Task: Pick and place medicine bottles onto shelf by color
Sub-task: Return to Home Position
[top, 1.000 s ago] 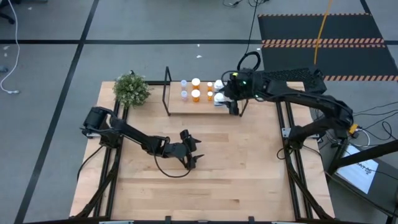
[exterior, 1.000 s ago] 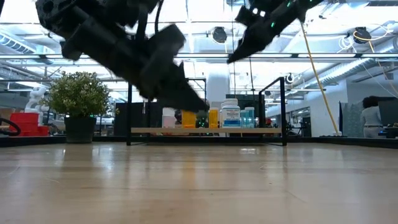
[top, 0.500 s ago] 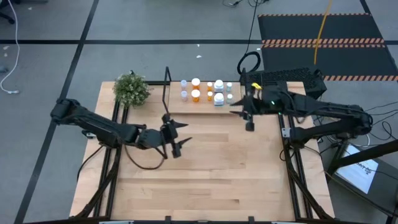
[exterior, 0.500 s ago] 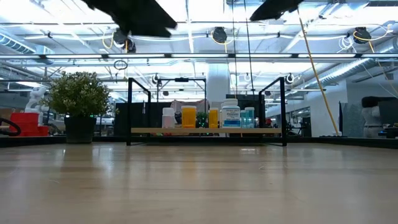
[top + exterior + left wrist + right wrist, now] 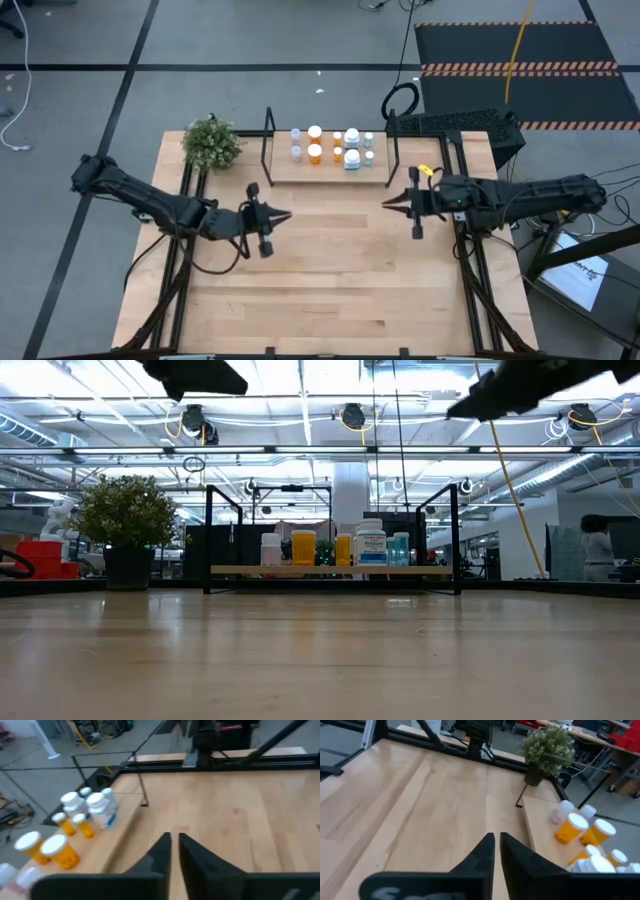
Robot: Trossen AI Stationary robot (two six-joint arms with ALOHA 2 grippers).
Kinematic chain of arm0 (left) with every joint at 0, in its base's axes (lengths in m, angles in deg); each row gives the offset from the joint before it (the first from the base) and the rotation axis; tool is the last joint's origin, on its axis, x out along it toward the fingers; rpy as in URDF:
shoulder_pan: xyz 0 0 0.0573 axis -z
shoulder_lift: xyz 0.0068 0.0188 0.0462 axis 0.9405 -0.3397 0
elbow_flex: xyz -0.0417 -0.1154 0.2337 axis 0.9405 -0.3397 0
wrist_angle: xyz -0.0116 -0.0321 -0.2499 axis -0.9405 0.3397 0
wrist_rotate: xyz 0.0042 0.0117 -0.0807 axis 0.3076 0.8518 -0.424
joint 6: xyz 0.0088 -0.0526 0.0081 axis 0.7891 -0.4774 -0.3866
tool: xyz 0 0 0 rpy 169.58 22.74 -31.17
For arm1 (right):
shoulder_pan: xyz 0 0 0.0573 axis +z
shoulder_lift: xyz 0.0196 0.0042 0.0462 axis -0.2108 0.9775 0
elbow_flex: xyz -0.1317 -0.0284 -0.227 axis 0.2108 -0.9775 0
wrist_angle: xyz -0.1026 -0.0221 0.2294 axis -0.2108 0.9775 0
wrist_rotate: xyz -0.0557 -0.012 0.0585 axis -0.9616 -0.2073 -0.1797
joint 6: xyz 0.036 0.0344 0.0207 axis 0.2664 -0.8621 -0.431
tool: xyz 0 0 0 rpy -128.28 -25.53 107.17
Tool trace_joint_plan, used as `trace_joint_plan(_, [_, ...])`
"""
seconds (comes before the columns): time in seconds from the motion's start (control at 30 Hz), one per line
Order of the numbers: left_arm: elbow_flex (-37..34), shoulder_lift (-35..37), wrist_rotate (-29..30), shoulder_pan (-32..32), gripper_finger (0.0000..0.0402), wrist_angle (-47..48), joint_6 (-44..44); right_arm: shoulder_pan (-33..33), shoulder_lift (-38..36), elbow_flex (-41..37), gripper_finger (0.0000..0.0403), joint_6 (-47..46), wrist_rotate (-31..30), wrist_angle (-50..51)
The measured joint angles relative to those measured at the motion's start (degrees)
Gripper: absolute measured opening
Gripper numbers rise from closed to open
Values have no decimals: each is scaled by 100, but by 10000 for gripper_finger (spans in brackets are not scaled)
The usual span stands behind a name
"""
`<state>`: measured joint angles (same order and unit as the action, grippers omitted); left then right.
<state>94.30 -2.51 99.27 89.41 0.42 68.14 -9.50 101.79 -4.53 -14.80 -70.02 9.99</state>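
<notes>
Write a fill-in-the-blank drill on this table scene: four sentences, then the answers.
All the medicine bottles stand on the ____. The orange bottles have ____ caps. A potted ____ stands beside the shelf. The left gripper and the right gripper both hold ____.
Missing words: shelf; white; plant; nothing.

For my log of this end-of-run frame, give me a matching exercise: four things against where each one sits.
1. left gripper
2. right gripper
3. potted plant
4. medicine bottles

A. on the shelf
B. on the table, beyond the shelf's left end
C. above the table's left half
D. above the table's right half

Pairs: 1-C, 2-D, 3-B, 4-A
</notes>
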Motion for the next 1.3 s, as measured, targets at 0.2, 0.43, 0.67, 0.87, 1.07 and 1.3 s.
trace_joint_plan(0.2, [-686, -14, -431, 164, 12, -1221, 213, 21, -393, -813, 16, 55, 10, -571])
trace_joint_plan(0.43, [-1942, 1, -1205, -108, 18, -3417, 746, 19, -586, -1489, 16, 38, 180, -1121])
trace_joint_plan(0.67, [-2668, 23, -2112, -557, 9, -4224, 820, 19, -685, -2270, 16, -232, 150, -1974])
trace_joint_plan(0.87, [-2964, 26, -2256, -792, 17, -4578, 781, 21, -841, -2633, 16, -401, 15, -2058])
trace_joint_plan(1.07, [-3012, 28, -2272, -780, 4, -4578, 706, 21, -1113, -3161, 16, -396, -318, -2664])
trace_joint_plan(1.3, [-3014, 122, -2274, -714, 18, -4396, 672, 19, -1427, -3407, 16, -465, -246, -2937])
